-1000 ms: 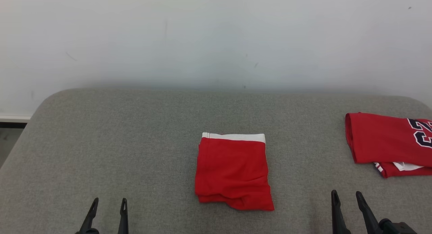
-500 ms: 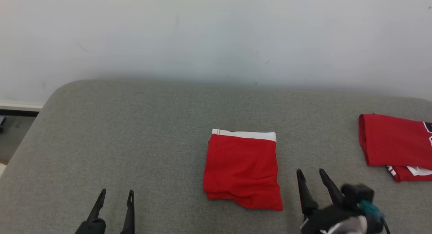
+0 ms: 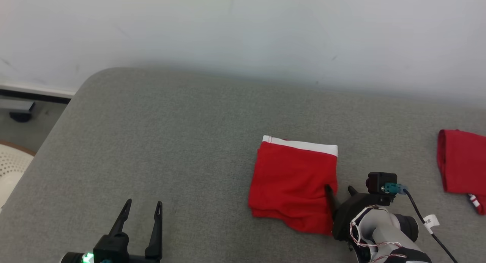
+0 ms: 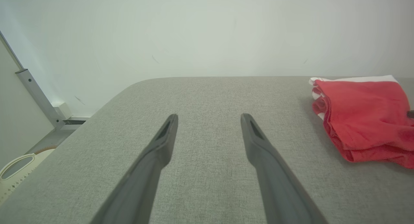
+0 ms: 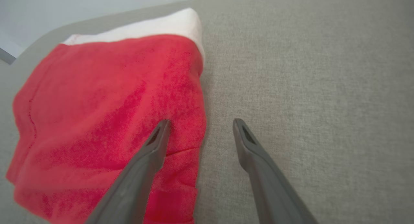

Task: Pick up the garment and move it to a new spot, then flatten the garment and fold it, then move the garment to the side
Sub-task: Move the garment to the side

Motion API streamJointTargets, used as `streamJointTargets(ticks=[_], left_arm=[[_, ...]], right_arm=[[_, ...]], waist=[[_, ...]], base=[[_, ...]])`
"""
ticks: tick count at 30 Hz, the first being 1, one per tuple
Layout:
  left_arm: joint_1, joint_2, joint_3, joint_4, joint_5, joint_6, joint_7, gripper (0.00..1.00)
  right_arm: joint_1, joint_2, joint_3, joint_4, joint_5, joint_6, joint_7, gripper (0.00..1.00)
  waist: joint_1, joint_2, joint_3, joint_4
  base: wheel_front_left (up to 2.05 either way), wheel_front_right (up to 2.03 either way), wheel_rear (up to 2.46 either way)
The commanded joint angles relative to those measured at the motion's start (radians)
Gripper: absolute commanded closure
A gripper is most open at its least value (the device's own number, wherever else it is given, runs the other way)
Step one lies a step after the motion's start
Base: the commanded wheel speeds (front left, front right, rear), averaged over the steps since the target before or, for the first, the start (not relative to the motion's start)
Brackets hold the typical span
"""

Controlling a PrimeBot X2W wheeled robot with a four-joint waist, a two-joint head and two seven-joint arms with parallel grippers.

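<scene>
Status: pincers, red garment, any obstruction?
Left pincer open, over bare cushion. Right pincer open, straddling right edge of folded red garment, no grip. Second red garment apart, far right.

Red garment (image 3: 292, 183), white band; grey cushion (image 3: 182, 141).

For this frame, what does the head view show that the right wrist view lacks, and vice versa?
Head view adds: the open left gripper over bare grey cushion, and a second red garment at the far right. Right wrist view adds: close up, one finger overlaps the folded red garment's right edge, the other sits over cushion. Shared: that garment with its white band, and the open right gripper.
</scene>
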Motion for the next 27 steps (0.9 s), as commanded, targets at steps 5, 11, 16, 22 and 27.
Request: streamJointTargets(ticks=[5, 11, 16, 22, 27], left_arm=[[-0.029, -0.010, -0.004, 0.004, -0.007, -0.009, -0.006, 0.00], [-0.033, -0.013, 0.000, 0.006, -0.010, -0.012, -0.005, 0.00], [-0.041, -0.015, 0.003, 0.015, -0.018, -0.019, -0.005, 0.00], [-0.007, -0.008, 0.025, 0.000, -0.025, -0.012, -0.005, 0.00], [0.000, -0.006, 0.048, -0.014, -0.034, -0.014, -0.005, 0.00]], right_arm=[[-0.058, -0.001, -0.004, 0.132, 0.058, 0.000, 0.035, 0.00], [-0.052, 0.009, 0.065, 0.159, 0.159, 0.000, 0.068, 0.00], [-0.023, 0.007, 0.186, 0.097, 0.310, 0.000, 0.085, 1.00], [-0.072, -0.021, 0.309, 0.096, 0.290, 0.000, 0.013, 1.00], [-0.128, -0.124, 0.408, 0.063, 0.258, 0.000, -0.034, 1.00]], waist=[[-0.0002, -0.0001, 0.038, 0.044], [-0.0002, -0.0001, 0.035, 0.044], [-0.0002, -0.0001, 0.023, 0.046], [-0.0002, -0.0001, 0.019, 0.006], [-0.0002, -0.0001, 0.032, -0.055]], base=[[0.00, 0.00, 0.00], [0.00, 0.00, 0.00], [0.00, 0.00, 0.00], [0.00, 0.00, 0.00], [0.00, 0.00, 0.00]])
